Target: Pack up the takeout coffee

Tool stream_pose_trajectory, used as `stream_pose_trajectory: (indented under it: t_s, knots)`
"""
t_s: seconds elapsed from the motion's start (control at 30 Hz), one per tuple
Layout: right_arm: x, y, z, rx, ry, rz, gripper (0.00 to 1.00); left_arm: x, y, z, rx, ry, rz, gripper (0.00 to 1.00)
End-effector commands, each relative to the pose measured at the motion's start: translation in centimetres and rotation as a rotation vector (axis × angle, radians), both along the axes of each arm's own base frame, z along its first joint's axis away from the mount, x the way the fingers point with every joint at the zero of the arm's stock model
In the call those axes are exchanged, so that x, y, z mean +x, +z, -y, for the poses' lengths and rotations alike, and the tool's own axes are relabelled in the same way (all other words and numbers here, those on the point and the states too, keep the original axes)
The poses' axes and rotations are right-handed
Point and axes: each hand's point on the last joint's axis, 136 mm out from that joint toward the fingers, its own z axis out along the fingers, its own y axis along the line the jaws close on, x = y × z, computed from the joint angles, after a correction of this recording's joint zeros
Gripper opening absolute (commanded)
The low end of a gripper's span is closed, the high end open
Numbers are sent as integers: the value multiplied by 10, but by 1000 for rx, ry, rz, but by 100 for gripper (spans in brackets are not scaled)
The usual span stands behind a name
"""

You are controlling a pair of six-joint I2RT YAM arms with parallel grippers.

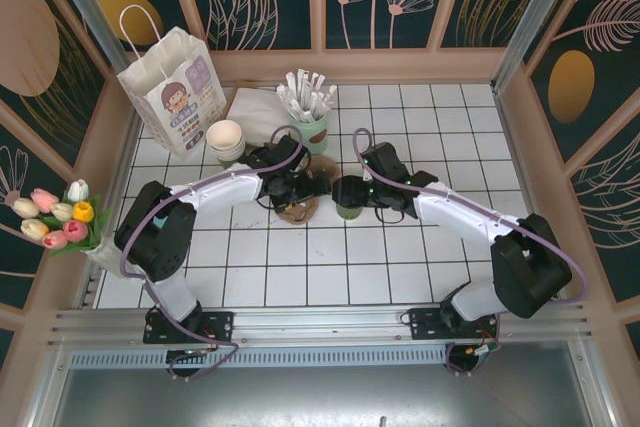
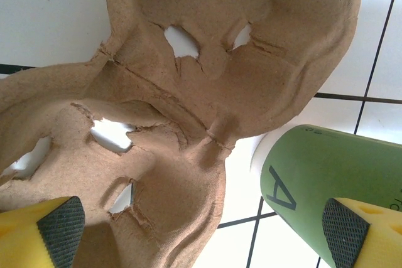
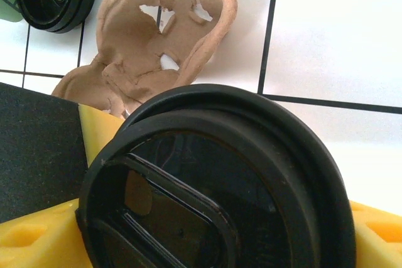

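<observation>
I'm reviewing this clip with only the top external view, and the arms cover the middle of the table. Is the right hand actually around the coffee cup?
Observer: The right wrist view shows the right hand with yellow fingers on both sides of the black-lidded takeout coffee. The lid hides whether they touch the cup.
Operator: And what is the left hand over?
Observer: The left hand hangs open above a brown pulp carrier lying on the tiles, and its wells hold no cup.
</observation>
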Motion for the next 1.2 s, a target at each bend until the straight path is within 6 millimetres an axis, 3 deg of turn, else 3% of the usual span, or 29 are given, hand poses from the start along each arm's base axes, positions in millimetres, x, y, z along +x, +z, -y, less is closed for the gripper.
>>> stream_pose_trajectory:
  t_s: [0.0, 0.13, 0.2, 0.37, 0.43, 0.57, 0.63, 0.8, 1.17]
  knots:
    - [-13, -38, 22, -122, -31, -72, 74, 4, 13, 14, -40, -30, 27, 99]
    - [-4, -14, 20, -99, -21, -20, 71, 10, 33, 12, -39, -32, 84, 99]
    - [4, -6, 27, -93, -46, 4, 70, 14, 54, 7, -49, -8, 145, 98]
    - [26, -18, 65, -130, -170, -13, 69, 18, 69, -9, -30, 55, 217, 98]
    - [27, -12, 56, -90, -140, -20, 67, 17, 70, -15, -17, 74, 227, 99]
    - [-2, -5, 12, -39, 35, -53, 67, 17, 70, -21, -5, 88, 234, 99]
    - [-4, -8, 15, -38, 21, -72, 67, 18, 70, -21, -5, 90, 232, 99]
    - [27, -20, 59, -74, -131, -81, 67, 19, 68, -21, 2, 84, 229, 98]
    - [111, -23, 59, -82, -160, -30, 67, 12, 65, -45, 33, 166, 235, 99]
